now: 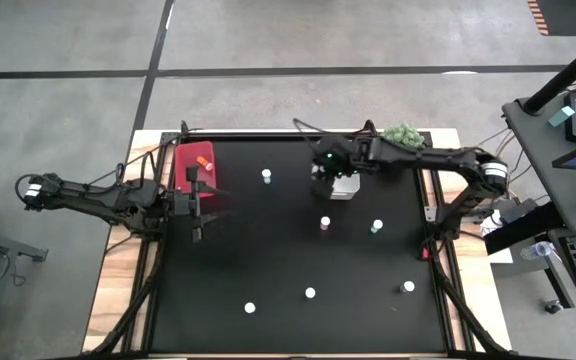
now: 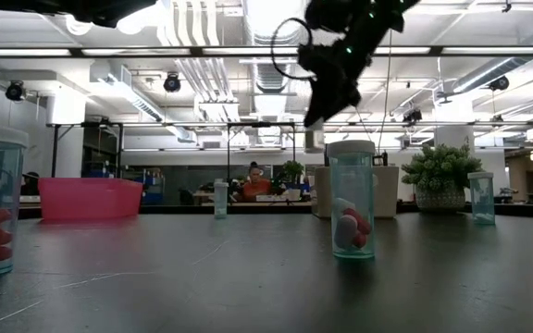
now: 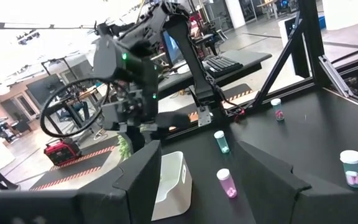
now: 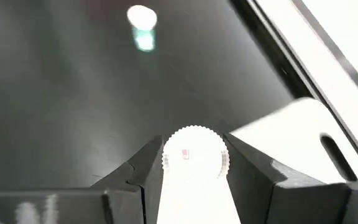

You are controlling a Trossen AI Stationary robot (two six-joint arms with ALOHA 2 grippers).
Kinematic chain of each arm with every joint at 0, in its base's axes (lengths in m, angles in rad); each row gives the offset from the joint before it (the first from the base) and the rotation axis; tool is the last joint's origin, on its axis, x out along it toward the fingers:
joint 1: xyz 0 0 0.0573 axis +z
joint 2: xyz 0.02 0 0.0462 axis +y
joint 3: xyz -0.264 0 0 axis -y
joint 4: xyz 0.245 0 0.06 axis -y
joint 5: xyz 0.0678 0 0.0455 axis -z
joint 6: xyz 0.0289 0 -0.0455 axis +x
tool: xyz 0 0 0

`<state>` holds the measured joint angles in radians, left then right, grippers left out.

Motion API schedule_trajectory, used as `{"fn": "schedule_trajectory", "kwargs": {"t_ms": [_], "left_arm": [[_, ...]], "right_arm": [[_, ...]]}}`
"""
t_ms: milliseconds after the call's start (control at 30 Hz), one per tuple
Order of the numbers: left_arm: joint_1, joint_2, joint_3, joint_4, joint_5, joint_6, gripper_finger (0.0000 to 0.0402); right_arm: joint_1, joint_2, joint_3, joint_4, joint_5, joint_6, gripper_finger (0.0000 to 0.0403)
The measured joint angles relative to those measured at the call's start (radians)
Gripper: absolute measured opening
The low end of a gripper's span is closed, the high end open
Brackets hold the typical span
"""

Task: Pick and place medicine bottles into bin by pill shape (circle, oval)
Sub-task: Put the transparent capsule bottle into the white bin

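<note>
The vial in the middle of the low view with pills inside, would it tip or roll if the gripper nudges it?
The vial stands tall and narrow, so a high nudge probably tips it. Being cylindrical, it would likely roll afterwards.

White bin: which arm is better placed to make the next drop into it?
Right. The right gripper is shut on a white-capped bottle beside the white bin. The left gripper holds nothing, waiting by the pink bin.
</note>
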<state>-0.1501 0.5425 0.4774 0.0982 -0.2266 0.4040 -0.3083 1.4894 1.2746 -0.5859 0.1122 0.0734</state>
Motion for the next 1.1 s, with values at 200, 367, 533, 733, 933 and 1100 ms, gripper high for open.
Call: {"fn": "schedule_trajectory", "kwargs": {"t_ms": [200, 367, 533, 733, 933, 1100], "left_arm": [[0.0, 0.002, 0.0, 0.001, -0.019, 0.0, 0.019], [0.0, 0.008, 0.0, 0.013, -0.019, 0.001, 0.019], [0.0, 0.025, 0.0, 0.033, -0.019, 0.004, 0.019], [0.0, 0.049, 0.0, 0.07, -0.019, 0.006, 0.019], [0.0, 0.065, 0.0, 0.085, -0.019, 0.006, 0.019], [0.0, 0.065, 0.001, 0.084, -0.021, 0.005, 0.019]], "right_arm": [[-0.101, -0.055, -0.12, 0.008, 0.057, 0.048, 0.0139], [-0.173, -0.049, -0.201, 0.046, 0.057, 0.05, 0.0139], [-0.223, -0.033, -0.258, 0.145, 0.057, 0.039, 0.0139], [-0.246, -0.016, -0.277, 0.192, 0.056, 0.034, 0.0139], [-0.247, 0.015, -0.277, 0.206, 0.056, 0.029, 0.0139], [-0.247, 0.042, -0.277, 0.206, 0.056, 0.028, 0.0139]]}}
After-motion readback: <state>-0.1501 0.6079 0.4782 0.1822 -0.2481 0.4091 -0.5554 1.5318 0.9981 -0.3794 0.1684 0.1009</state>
